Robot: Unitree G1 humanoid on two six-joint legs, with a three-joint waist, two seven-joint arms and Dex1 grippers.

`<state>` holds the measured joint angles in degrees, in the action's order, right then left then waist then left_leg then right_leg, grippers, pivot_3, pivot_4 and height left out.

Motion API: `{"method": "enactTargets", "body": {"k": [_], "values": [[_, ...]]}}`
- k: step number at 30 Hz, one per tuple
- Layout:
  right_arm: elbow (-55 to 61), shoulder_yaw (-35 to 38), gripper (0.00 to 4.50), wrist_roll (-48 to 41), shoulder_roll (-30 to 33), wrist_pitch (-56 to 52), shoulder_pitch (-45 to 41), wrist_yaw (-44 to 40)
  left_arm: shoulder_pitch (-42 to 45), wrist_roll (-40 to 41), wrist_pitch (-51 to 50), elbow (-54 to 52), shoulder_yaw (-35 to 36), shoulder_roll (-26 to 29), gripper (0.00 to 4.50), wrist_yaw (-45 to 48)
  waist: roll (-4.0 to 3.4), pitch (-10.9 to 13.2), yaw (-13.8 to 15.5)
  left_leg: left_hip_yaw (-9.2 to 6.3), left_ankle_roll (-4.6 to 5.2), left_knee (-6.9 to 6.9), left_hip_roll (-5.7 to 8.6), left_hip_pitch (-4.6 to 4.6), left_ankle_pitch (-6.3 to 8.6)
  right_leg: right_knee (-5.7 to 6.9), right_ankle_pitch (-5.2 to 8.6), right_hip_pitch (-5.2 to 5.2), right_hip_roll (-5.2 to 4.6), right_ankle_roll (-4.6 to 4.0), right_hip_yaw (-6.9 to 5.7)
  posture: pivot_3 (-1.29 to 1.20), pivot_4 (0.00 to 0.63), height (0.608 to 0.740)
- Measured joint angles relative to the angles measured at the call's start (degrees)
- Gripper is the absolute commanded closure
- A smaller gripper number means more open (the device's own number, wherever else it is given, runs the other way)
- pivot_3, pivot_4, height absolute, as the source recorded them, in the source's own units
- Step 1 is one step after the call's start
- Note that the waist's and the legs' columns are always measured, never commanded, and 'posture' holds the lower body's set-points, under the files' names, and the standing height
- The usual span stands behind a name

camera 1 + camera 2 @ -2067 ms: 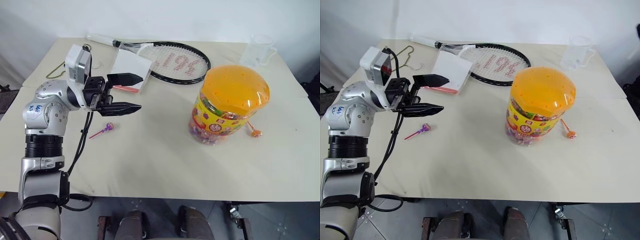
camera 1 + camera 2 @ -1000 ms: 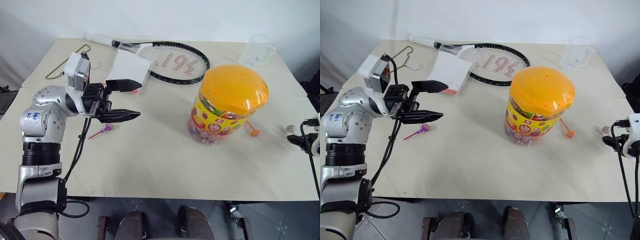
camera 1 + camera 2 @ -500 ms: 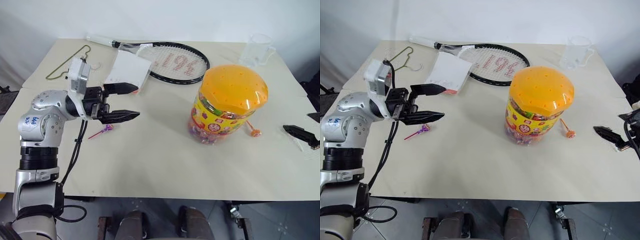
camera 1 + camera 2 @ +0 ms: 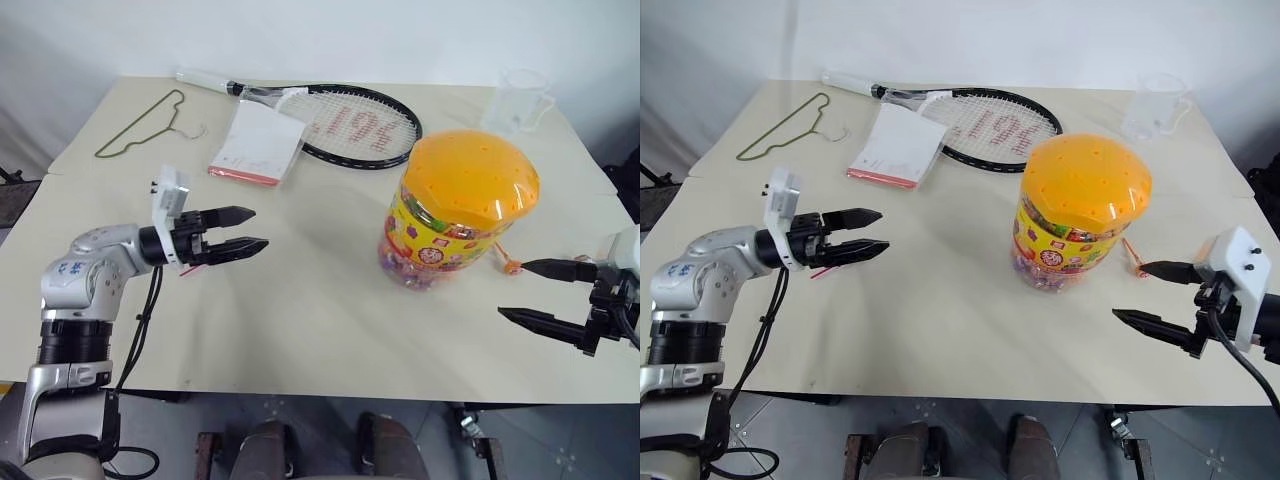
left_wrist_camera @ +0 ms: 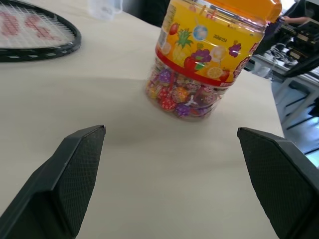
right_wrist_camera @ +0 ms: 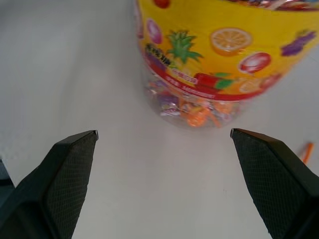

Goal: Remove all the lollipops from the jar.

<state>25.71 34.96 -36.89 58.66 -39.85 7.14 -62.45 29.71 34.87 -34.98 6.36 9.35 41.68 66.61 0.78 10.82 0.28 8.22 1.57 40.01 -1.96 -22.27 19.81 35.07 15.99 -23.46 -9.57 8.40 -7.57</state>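
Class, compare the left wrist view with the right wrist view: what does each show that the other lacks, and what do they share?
Left wrist view, not the right: the racket and the clear cup. Right wrist view, not the left: an orange lollipop stick lying beside the jar. Shared: the jar standing on the table, sweets visible inside, framed by an open gripper, the left gripper or the right gripper.

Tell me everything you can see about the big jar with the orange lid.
The jar is a large clear plastic tub, standing upright on the table. Its domed orange lid, dotted with small holes, is on. A yellow label band shows fruit pictures; below it, wrapped candies show through the wall. Neither gripper touches it.
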Motion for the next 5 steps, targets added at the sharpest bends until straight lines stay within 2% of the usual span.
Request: {"method": "enactTargets", "body": {"k": [5], "values": [[0.0, -1.3, 0.04, 0.2, -3.7, 0.8, 1.2, 2.1, -6.0, 1.5, -0.2, -4.5, 3.0, 1.8, 0.00, 1.0, 0.00, 0.0, 0.2, 0.00, 0.00, 0.03, 0.00, 0.00, 0.00, 0.01, 0.00, 0.02, 0.00, 0.00, 0.02, 0.00, 0.150, 0.740]]}}
